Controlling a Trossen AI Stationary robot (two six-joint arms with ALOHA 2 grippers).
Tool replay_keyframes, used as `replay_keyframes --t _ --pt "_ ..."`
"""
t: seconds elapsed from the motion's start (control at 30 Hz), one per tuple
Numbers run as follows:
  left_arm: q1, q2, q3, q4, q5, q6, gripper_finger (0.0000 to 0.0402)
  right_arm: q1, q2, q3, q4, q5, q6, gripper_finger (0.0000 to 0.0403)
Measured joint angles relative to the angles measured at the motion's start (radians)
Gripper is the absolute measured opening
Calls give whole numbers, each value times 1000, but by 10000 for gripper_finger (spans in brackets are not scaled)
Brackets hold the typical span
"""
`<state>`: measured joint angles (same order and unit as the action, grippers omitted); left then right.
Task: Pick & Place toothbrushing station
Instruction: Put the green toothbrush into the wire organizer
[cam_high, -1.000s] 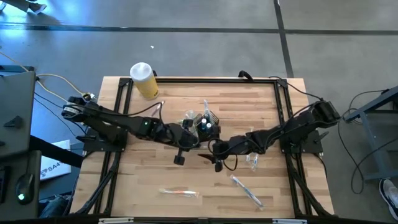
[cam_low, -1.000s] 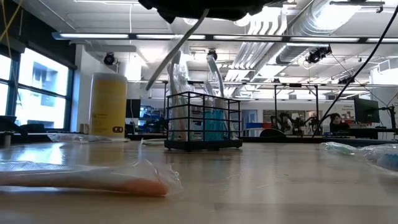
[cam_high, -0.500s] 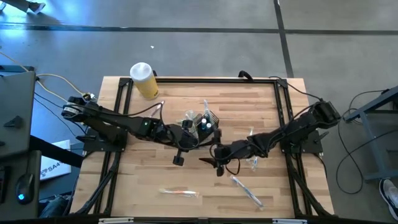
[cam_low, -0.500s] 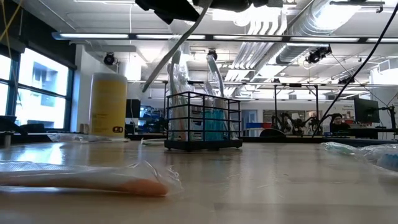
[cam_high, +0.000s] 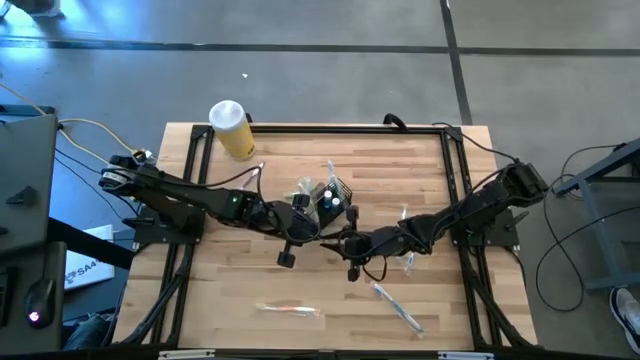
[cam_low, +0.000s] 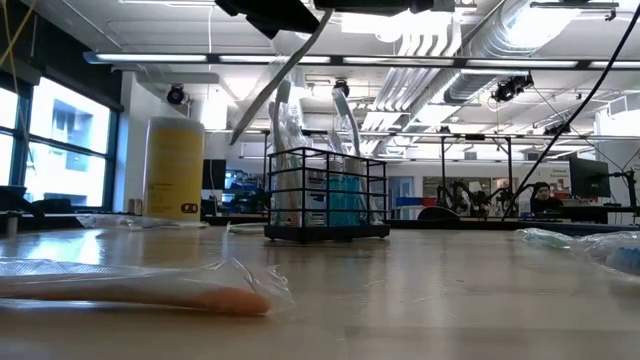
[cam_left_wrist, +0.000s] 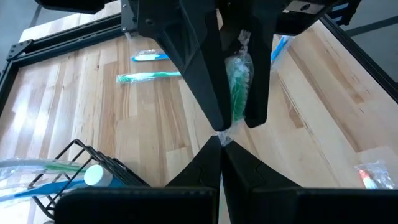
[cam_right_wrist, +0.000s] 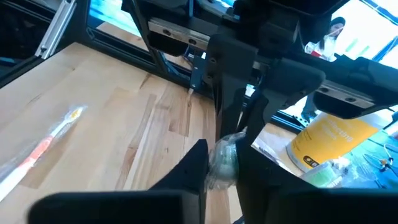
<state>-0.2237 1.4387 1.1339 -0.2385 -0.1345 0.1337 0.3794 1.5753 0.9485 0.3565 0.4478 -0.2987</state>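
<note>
A green toothbrush in a clear wrapper (cam_left_wrist: 238, 84) hangs above the table's middle, between my two grippers. My left gripper (cam_left_wrist: 221, 142) comes from the table's left and is shut on the brush's handle. My right gripper (cam_right_wrist: 222, 167) comes from the right and is shut on the same wrapped brush. In the high view the two meet, left gripper (cam_high: 325, 232) and right gripper (cam_high: 342, 241), just near of the toothbrushing station (cam_high: 328, 195). That black wire caddy (cam_low: 327, 195) stands on its base and holds wrapped brushes and a blue tube. My left gripper pinches the wrapped brush's handle below the head between its two fingertips, coming slanted down from the table's left. The wrapped brush is lifted clear of the table. My right gripper has the wrapped brush head (cam_right_wrist: 222, 158) between its two fingers (cam_left_wrist: 205, 81), coming roughly level from the table's right, opposite my left gripper. The package sits back between the fingers and is clear of the table.
A yellow jar with a white lid (cam_high: 232, 128) stands at the far left. Wrapped toothbrushes lie on the table: an orange one (cam_high: 288, 309) near the front edge, one (cam_high: 397, 305) at the front right, another (cam_high: 405, 262) under my right arm.
My right gripper has shut on the wrapped toothbrush that my left gripper holds; a second ago its fingers stood wide apart around it. My left gripper has kept still, and the brush stays lifted.
</note>
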Motion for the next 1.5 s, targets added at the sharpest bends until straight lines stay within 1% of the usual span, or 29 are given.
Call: replay_keyframes --t 0.17,0.3,0.4,0.5,0.57,0.73,0.83,0.93,1.07,1.1,1.17,1.23,1.37,1.5 --pt "1 0 0 -14 52 -2 0 0 0 0 -1 -9 -15 42" --pt "1 0 0 -15 55 -2 3 0 0 0 -4 -9 -11 57" --pt "1 0 0 -5 59 -2 15 1 0 0 -20 -6 9 58" --pt "1 -1 0 3 61 -2 38 2 0 -1 -42 10 13 44" --pt "1 -1 0 1 61 -2 57 8 0 -1 -60 38 17 44" --pt "1 -1 0 4 61 -2 118 46 -11 -1 -126 171 23 44" --pt "1 -1 0 2 59 -45 152 79 -47 -1 -193 233 72 45" --pt "1 -1 0 -20 58 -90 171 117 -99 0 -266 234 155 47" --pt "1 -8 0 -102 57 -80 178 175 -169 0 -384 243 252 46" --pt "1 -11 0 -125 56 -86 178 187 -183 1 -421 270 272 46" --pt "1 -13 0 -175 54 -103 178 210 -212 0 -505 359 328 46" --pt "1 -14 0 -244 53 -130 178 215 -245 -1 -547 416 374 46" --pt "1 -23 0 -336 44 -161 178 211 -324 0 -573 424 401 46" --pt "1 -40 -1 -403 24 -197 178 168 -404 0 -645 417 440 46"
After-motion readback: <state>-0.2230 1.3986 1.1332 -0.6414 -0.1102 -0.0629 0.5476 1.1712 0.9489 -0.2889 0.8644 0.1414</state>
